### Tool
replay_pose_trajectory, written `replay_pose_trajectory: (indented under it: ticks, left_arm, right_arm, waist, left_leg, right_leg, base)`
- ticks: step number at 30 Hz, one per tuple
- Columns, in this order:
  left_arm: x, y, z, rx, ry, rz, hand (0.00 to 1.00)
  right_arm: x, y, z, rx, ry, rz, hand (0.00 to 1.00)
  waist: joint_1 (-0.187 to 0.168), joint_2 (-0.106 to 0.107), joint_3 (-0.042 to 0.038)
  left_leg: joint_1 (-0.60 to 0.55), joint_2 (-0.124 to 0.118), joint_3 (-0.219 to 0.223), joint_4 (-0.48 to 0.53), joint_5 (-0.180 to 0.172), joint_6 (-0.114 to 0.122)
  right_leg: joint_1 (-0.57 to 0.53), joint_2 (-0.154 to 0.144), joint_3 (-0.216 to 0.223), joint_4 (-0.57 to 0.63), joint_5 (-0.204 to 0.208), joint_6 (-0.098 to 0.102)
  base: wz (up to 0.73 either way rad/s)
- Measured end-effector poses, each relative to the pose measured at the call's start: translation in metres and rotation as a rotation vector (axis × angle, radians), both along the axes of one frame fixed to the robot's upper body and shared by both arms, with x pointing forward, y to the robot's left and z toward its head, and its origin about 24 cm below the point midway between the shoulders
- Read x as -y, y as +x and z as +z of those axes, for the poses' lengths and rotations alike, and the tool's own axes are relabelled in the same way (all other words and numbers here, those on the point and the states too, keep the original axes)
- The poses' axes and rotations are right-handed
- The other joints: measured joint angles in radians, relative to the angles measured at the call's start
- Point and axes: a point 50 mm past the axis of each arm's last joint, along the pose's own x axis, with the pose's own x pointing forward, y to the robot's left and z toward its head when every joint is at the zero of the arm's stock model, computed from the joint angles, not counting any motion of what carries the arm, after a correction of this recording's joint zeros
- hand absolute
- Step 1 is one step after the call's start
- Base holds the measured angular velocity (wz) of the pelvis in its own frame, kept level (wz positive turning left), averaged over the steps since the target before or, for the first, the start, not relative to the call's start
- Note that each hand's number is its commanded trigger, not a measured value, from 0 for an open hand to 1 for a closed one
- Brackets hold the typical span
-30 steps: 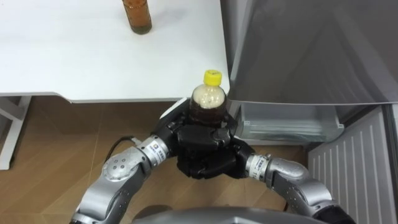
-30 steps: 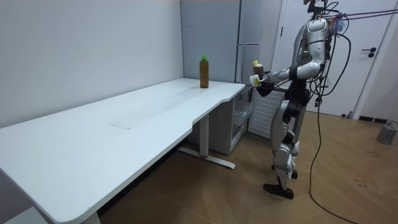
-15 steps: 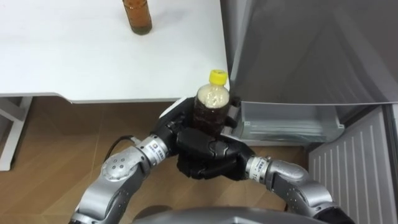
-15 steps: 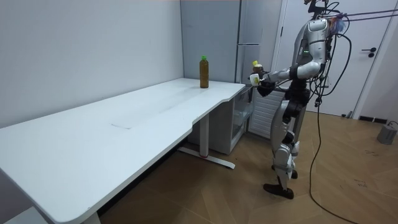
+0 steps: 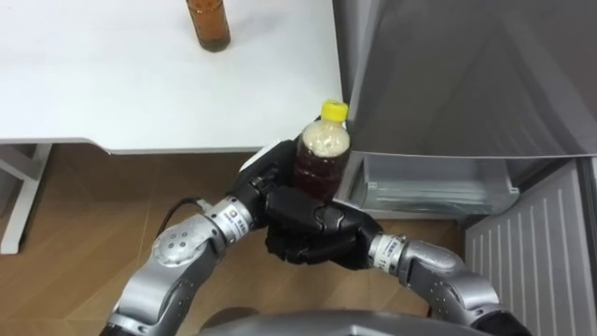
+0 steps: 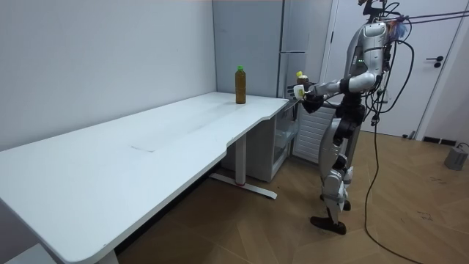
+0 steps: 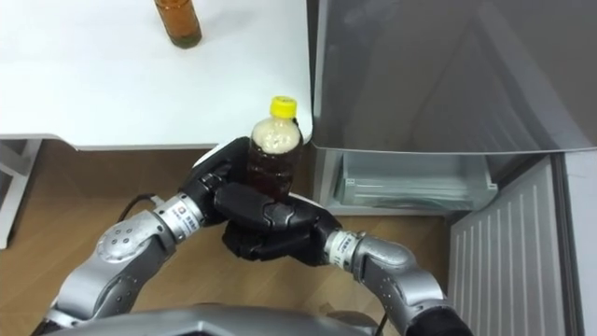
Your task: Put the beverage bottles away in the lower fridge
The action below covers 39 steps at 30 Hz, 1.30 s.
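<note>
bottle: yellow-capped brown drink, upright, held in the air just off the table corner, in front of the lower fridge
right hand: fingers wrapped round the bottle's base from the front
left hand: fingers opening on the bottle's left side (touching the right hand)
lower fridge: door open, I see a clear shelf
table: white, second bottle standing well apart
robot: standing between table end and fridge
</note>
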Motion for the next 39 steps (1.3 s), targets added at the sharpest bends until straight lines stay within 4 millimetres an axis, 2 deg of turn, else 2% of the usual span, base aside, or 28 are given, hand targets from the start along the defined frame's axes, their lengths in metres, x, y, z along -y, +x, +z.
replay_pose_trajectory:
  ticks: [5,15,22,28,34,39]
  left_arm:
    - [-0.002,0.008,0.031,0.17,-0.046,0.022,0.0]
    - [-0.001,0.009,0.05,0.263,-0.105,0.025,0.0]
    - [0.0,0.01,0.092,0.422,-0.222,0.019,0.0]
    - [0.002,0.015,0.103,0.469,-0.239,0.003,0.0]
    - [-0.008,0.021,0.11,0.507,-0.223,0.046,0.0]
    - [-0.026,0.024,0.129,0.611,-0.222,0.153,0.0]
  right_arm:
    - [0.002,-0.002,-0.001,-0.001,-0.004,0.007,1.0]
    - [0.003,-0.004,-0.001,0.0,0.007,0.015,1.0]
    - [0.004,-0.012,-0.005,-0.034,0.005,0.009,1.0]
    - [0.005,-0.014,-0.006,-0.044,0.004,0.009,1.0]
    - [0.008,-0.016,-0.008,-0.05,-0.027,0.026,1.0]
    - [0.021,-0.013,-0.008,-0.042,-0.058,-0.011,1.0]
  waist:
    - [-0.002,0.003,0.0022]
    - [0.006,-0.007,-0.0012]
    - [0.017,-0.009,-0.0024]
    - [0.029,-0.008,-0.0024]
    - [0.029,0.017,-0.0042]
    - [0.043,0.029,-0.0039]
  left_leg:
    - [0.002,0.0,-0.001,-0.005,0.0,0.0]
    - [0.004,0.0,0.0,-0.003,0.0,0.0]
    - [0.013,0.0,0.002,-0.015,0.0,0.0]
    - [0.015,0.0,0.003,-0.005,0.0,0.0]
    - [0.026,0.0,-0.001,-0.007,0.0,0.0]
    - [0.036,-0.001,-0.001,-0.007,0.0,0.0]
  right_leg:
    - [0.0,0.0,0.0,0.0,0.0,0.0]
    - [-0.004,0.0,0.002,-0.001,0.0,0.0]
    - [-0.001,0.0,0.002,-0.001,0.0,0.0]
    - [0.005,-0.001,0.004,-0.001,0.0,0.0]
    - [0.019,0.0,0.003,-0.001,0.0,0.0]
    - [0.02,0.0,0.003,-0.001,0.0,0.0]
  base:
    - [0.0]
    - [0.0]
    - [0.0]
    - [0.0]
    - [0.0]
    - [-0.01]
